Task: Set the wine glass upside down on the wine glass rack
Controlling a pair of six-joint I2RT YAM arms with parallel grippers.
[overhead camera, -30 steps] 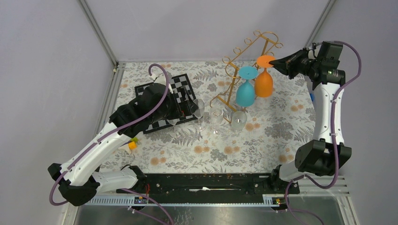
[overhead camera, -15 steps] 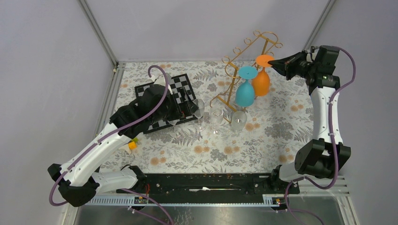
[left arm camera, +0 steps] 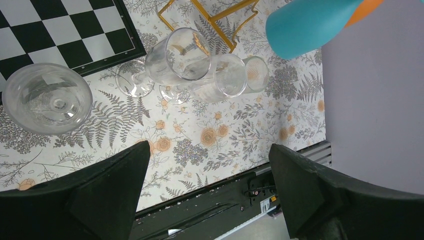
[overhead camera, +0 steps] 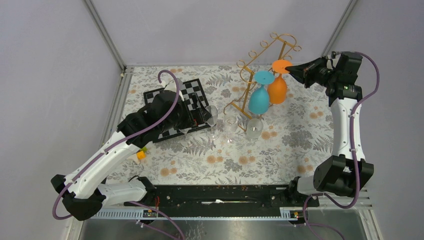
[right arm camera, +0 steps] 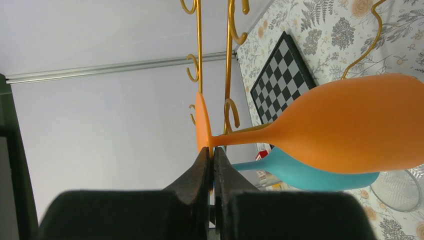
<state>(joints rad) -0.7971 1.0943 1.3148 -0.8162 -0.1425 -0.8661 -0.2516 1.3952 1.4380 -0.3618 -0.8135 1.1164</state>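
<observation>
Right fingers: we see the right gripper [right arm camera: 210, 152] pressed together, pinching the rim of the flat foot of the opaque orange wine glass [right arm camera: 350, 130].
Left fingers: the left gripper [left arm camera: 209, 150] is spread wide and grasps nothing; we see only floral tablecloth [left arm camera: 225, 135] between its tips.
Orange glass: in the overhead view it sits at upper right, foot up and bowl down, at the right end of the gold wire wine glass rack [overhead camera: 265, 50].
Foot and rails: in the right wrist view we see the stem running just beside a gold rod. We cannot tell whether the foot rests on the rails.
Blue glass: an opaque blue wine glass [overhead camera: 260, 100] hangs upside down on the rack, just left of the orange one.
Clear glasses: three clear glasses [overhead camera: 230, 125] stand near the centre of the overhead view, below the rack. A fourth shows at centre left of the left wrist view.
Chessboard: a black-and-white chessboard [overhead camera: 187, 92] lies left of centre, partly under the left arm.
</observation>
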